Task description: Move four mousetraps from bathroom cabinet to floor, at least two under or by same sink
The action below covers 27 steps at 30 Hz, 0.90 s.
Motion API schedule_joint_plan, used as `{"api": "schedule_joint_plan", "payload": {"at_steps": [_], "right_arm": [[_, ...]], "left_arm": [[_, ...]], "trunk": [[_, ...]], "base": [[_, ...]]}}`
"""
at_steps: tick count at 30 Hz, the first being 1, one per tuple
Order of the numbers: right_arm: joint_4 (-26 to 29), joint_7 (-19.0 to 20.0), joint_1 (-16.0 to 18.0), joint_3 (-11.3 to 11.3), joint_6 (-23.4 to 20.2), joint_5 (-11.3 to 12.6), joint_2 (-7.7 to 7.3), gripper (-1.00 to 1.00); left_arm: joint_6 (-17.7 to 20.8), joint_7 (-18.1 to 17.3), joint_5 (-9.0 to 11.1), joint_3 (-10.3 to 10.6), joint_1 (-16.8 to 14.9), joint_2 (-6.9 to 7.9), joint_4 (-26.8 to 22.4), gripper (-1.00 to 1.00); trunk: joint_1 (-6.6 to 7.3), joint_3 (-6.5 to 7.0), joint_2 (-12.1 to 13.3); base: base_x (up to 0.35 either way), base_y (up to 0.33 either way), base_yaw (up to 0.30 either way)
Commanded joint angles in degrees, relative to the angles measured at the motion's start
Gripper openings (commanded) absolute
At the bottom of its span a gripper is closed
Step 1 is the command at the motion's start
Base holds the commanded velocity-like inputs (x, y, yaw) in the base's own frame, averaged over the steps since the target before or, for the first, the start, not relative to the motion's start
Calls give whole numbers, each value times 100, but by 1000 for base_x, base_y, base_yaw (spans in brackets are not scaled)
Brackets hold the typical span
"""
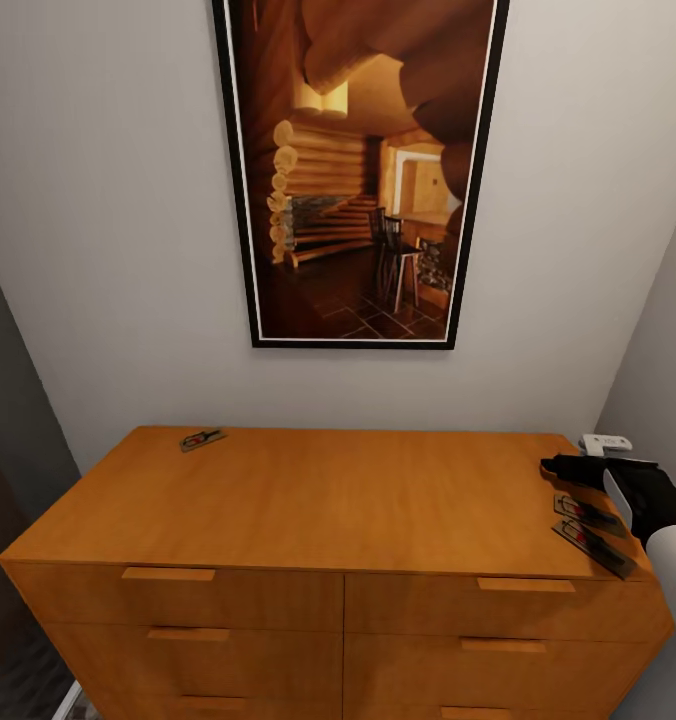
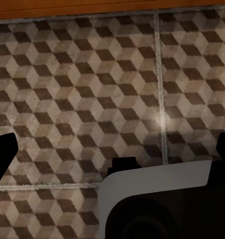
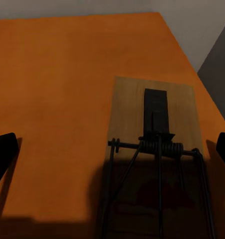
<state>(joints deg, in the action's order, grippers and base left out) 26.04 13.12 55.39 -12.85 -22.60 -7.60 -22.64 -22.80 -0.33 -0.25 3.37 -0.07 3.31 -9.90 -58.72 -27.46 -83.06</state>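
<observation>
Right hand [image 1: 568, 468] sits low at the right edge of the head frame, over the cabinet [image 1: 318, 510] top's right end; black fingers [image 3: 3, 157] spread wide, nothing pinched.

Two mousetraps just under/behind it at lower right: nearer mousetrap [image 1: 593, 547] and second mousetrap [image 1: 587, 514], side by side, close together, long axes running diagonally from upper left to lower right. Red mark on each board, no text readable.

Right wrist view: one trap [image 3: 154, 154] flat on the orange top, between the spread fingertips, long axis along the fingers, spring coil across the middle, dark plate at the far end.

Third mousetrap [image 1: 202, 439] at the far left back of the cabinet top, well apart from the others, tilted, long axis mostly left-right.

Small white part of the robot's own wrist, beside the hand.

Framed log-cabin picture [image 1: 358, 170] on the wall behind.

Left hand [image 2: 112, 149]: fingers spread, over the bathroom floor [image 2: 82, 89] tiles, holding nothing.
</observation>
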Motion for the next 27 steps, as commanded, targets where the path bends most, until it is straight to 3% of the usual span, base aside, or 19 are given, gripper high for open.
{"api": "schedule_joint_plan", "payload": {"at_steps": [1, 27], "right_arm": [[-46, 50, -2, -34, -26, -93, 5, 100], [-96, 50, -2, -34, -25, -93, 7, 100]], "left_arm": [[-13, 7, -2, 32, -1, 3, -1, 100], [-13, 7, -2, 32, -1, 3, 0, 100]], "trunk": [[-1, -7, -2], [-1, -7, -2]], "base": [[0, 0, 0], [0, 0, 0]]}}
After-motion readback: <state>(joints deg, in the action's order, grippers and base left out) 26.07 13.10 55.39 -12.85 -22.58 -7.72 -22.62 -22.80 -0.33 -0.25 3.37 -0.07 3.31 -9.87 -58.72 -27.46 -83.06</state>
